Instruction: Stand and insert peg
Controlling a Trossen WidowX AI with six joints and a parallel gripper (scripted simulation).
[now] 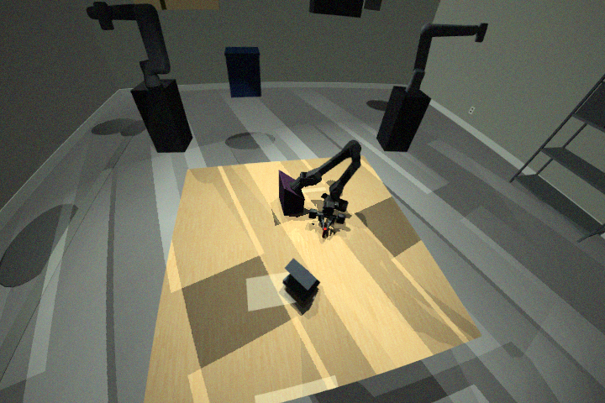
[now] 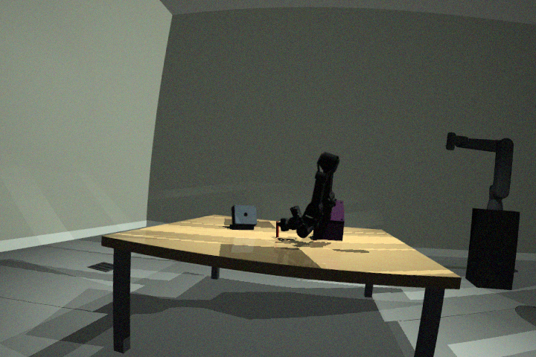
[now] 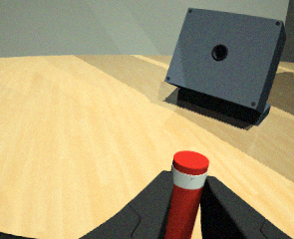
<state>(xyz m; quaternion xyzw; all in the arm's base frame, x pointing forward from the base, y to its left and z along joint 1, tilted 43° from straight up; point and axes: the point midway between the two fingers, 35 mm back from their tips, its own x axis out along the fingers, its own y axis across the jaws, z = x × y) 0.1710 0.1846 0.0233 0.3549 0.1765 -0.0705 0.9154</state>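
clearly, the pincer (image 1: 325,228) (image 2: 278,224) (image 3: 186,182) is nearly shut, gripping the red peg (image 1: 324,229) (image 2: 278,229) (image 3: 182,214) just below its white band (image 3: 188,180).
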